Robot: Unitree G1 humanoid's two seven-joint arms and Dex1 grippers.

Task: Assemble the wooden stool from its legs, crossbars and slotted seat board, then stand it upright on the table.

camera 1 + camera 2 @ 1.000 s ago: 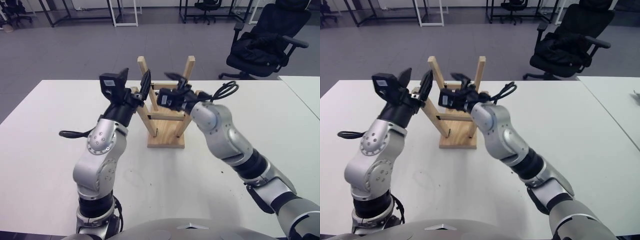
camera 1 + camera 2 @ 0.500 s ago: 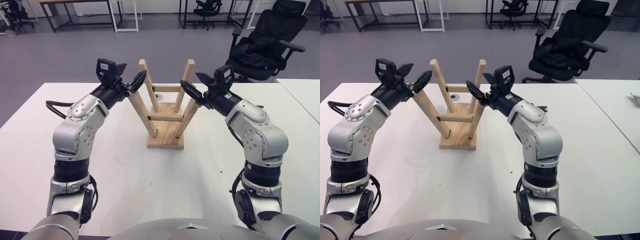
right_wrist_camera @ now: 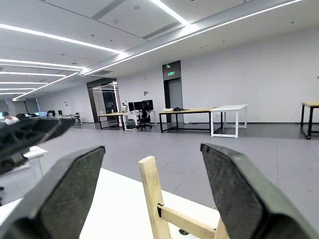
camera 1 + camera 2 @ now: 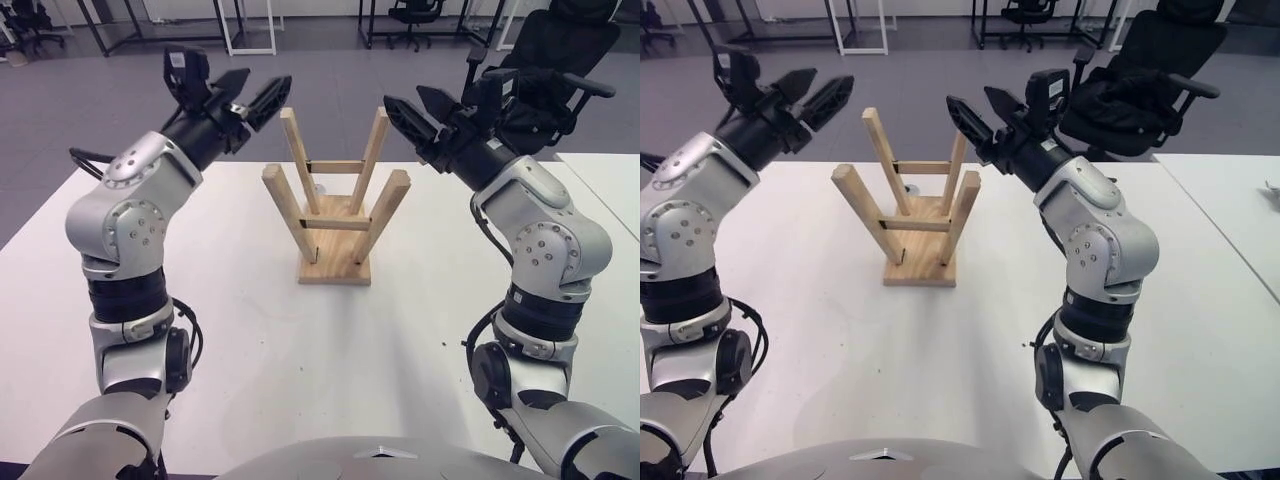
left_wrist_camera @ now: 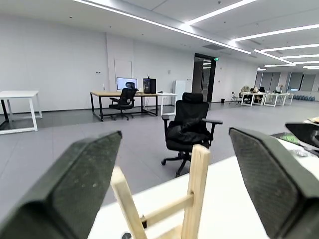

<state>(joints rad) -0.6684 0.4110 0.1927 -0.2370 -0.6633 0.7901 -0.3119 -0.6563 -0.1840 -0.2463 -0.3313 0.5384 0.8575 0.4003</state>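
The wooden stool (image 4: 335, 215) stands upside down on the white table (image 4: 250, 330), its seat board (image 4: 334, 266) flat on the top and its legs pointing up, joined by crossbars (image 4: 337, 167). My left gripper (image 4: 255, 92) hangs open in the air above and to the left of the legs, holding nothing. My right gripper (image 4: 422, 108) hangs open above and to the right of them, likewise holding nothing. Two leg tips (image 5: 197, 172) and a crossbar rise between the left gripper's fingers (image 5: 75, 194) in the left wrist view. One leg tip (image 3: 149, 186) stands between the right gripper's fingers (image 3: 234, 199).
A black office chair (image 4: 545, 70) stands on the floor behind the table's right side. Part of a second white table (image 4: 610, 185) lies at the right. Desks and chairs stand far back in the room.
Both arms have drawn away from the stool and risen, each to its own side. The stool stays upside down in the same spot.
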